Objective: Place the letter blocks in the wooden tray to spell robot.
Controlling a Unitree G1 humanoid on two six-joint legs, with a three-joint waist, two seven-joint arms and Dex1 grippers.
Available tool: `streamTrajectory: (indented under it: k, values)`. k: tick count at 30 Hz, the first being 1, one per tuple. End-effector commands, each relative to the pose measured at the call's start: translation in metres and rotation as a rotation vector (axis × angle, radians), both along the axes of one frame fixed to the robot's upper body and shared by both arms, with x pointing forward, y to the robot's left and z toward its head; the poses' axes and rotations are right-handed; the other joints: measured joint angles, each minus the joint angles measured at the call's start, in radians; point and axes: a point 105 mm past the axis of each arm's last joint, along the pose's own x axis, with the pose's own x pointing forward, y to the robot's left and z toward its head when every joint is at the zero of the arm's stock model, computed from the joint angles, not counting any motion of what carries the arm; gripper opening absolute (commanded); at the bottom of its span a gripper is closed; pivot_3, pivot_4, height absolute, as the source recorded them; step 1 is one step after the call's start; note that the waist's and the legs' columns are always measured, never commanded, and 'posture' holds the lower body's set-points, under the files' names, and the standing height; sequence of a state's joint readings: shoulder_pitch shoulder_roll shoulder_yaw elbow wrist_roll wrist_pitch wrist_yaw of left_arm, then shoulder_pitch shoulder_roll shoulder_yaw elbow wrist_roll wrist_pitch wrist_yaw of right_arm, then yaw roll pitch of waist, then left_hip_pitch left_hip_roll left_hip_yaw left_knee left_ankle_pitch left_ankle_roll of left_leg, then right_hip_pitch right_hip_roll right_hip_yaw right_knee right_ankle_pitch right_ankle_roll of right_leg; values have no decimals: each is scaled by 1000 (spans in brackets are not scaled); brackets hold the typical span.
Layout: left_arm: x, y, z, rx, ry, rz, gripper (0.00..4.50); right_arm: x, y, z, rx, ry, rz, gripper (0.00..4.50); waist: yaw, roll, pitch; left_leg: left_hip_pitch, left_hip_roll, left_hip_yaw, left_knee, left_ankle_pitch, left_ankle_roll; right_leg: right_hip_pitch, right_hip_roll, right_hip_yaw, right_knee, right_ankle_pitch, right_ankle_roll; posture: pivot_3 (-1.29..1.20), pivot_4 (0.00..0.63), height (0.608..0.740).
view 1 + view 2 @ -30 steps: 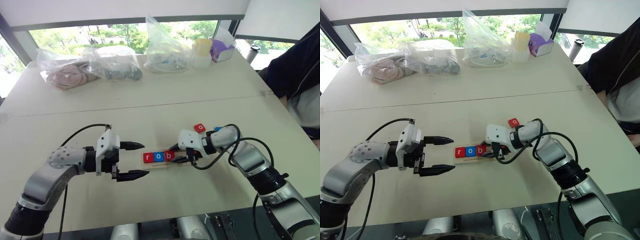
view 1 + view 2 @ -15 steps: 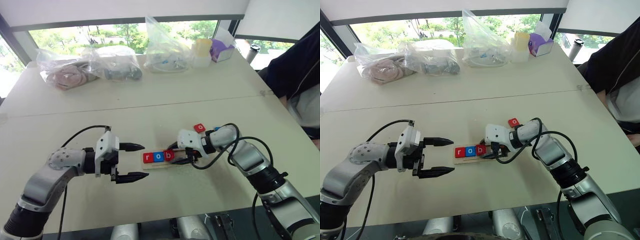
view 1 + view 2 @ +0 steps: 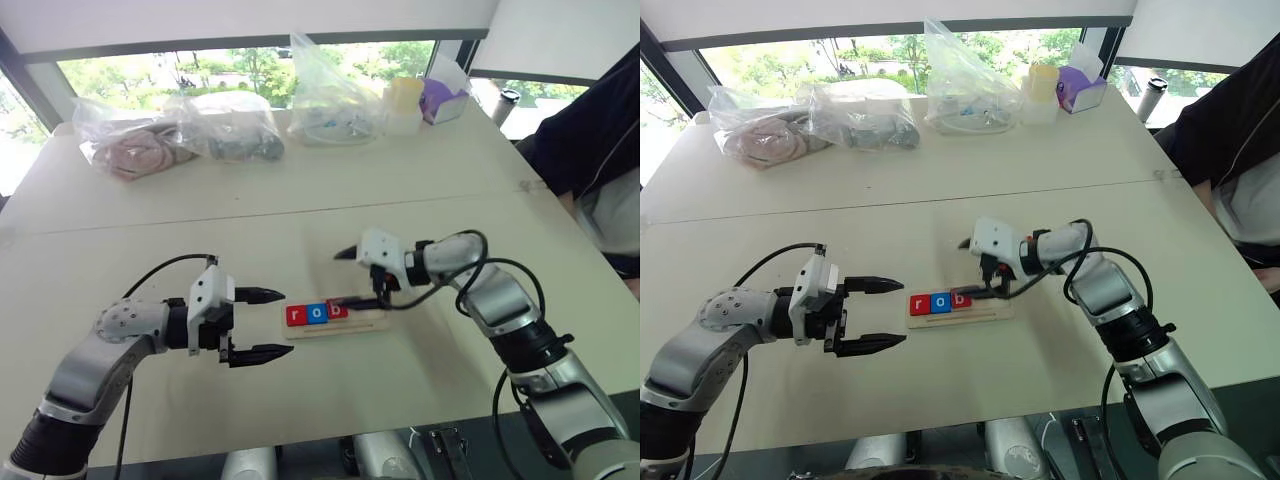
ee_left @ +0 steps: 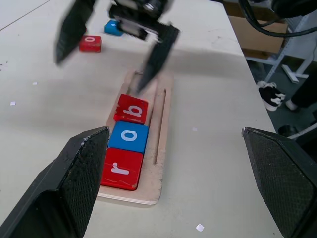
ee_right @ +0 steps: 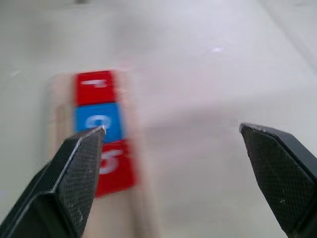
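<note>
**Desk:** Red, blue, red: what does the row read?

**Photographer:** "r", "o", "b". The r block [image 4: 121, 168], the blue o block [image 4: 129, 136] and the b block [image 4: 132, 109] sit side by side in the left end of the wooden tray [image 3: 362, 322], which lies on the pale bench [image 3: 300, 200] between the two arms. The right part of the tray is bare.

**Desk:** And the other two letters?

**Photographer:** The left wrist view finds a red o block [image 4: 90, 43] and a blue block [image 4: 114, 28] loose on the bench beyond the tray's far end, just beside each other. The blue one's letter cannot be read; by elimination it should be the t.

**Desk:** What would a good next move look like?

**Photographer:** My judgement: fetch the red o first, grip it by two opposite edges, letter upright, and lower it flat right against the b, without nudging the three already seated.

**Desk:** The pincers?

**Photographer:** The right pincer [image 3: 362, 277] hangs over the tray's right part, fingers spread wide, holding nothing, its lower tip close above the wood. The left pincer [image 3: 268, 324] hovers just left of the tray, equally wide apart, empty and touching nothing.
</note>
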State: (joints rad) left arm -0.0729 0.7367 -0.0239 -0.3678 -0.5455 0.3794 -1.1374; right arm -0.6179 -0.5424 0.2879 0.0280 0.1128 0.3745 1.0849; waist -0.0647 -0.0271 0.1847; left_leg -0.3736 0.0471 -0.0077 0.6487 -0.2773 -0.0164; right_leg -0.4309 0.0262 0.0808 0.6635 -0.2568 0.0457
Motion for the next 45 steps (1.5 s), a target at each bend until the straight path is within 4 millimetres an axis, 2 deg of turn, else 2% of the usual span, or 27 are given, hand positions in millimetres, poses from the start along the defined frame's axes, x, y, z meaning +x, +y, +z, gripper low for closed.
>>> streamTrajectory:
  k: [1,10,17,25,30,34,38,43,45]
  values:
    - [-2,-3,3,-8,-24,-19,4500,10,-4,5,10,-63,-38,4471,-1,0,0,0,0,0,0,0,0,0,0,0,0,0,0,0,150,740]
    - [-2,-3,4,-9,-27,-21,4500,15,-4,-7,-23,-122,-50,4471,-4,0,0,0,0,0,0,0,0,0,0,0,0,1,1,0,150,740]
    - [-1,-6,7,-12,-31,-19,4500,3,1,-17,-25,-85,-4,4471,-4,0,0,0,0,0,0,0,0,0,0,0,0,1,1,0,150,740]
    - [1,-9,11,-15,-32,-20,4500,-5,4,-17,-27,-67,22,4471,-4,0,0,0,0,0,0,0,0,0,0,0,0,1,1,0,150,740]
    - [3,-11,13,-18,-33,-21,4500,2,0,-9,-20,-110,-15,4471,-3,0,0,0,0,0,0,0,0,0,0,0,0,1,1,0,150,740]
    - [3,-13,13,-19,-33,-24,4500,21,-17,5,6,-177,-171,4471,-3,0,0,0,0,0,0,0,0,0,0,0,0,1,1,0,150,740]
    - [2,-14,12,-22,-34,-24,4500,38,-50,17,80,-188,-460,4471,-3,0,0,0,0,0,0,0,0,0,0,0,0,1,1,0,150,740]
    - [1,-14,8,-27,-30,-26,4500,36,-75,15,167,-115,-693,4471,-3,0,0,0,0,0,-1,0,0,0,0,0,0,1,1,0,150,740]
    - [1,-14,5,-32,-28,-31,4500,34,-89,7,197,-56,-829,4471,-4,0,0,0,0,0,-1,0,0,-1,0,0,0,1,1,0,150,740]
